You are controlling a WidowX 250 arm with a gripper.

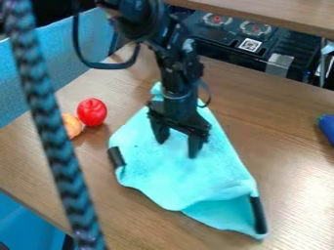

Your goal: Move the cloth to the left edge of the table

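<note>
Camera view: hand [177,145], wide apart, over turquoise cloth [196,176], black-and-white square code label [250,45] behind.

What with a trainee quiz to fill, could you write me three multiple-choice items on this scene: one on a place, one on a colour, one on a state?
1. In the camera view, where is the red object?
A) On top of the cloth
B) Left of the cloth
C) Right of the cloth

2. What colour is the cloth?
A) Yellow
B) White
C) Turquoise

3. How is the tool set?
A) Open, fingers apart
B) Shut, fingers together

Answers:
1: B, it sits on the table beside the orange object, on the cloth's left.
2: C, both its broad face and its lower fold are blue-green.
3: A, cloth shows in the gap between its two fingers.
</note>
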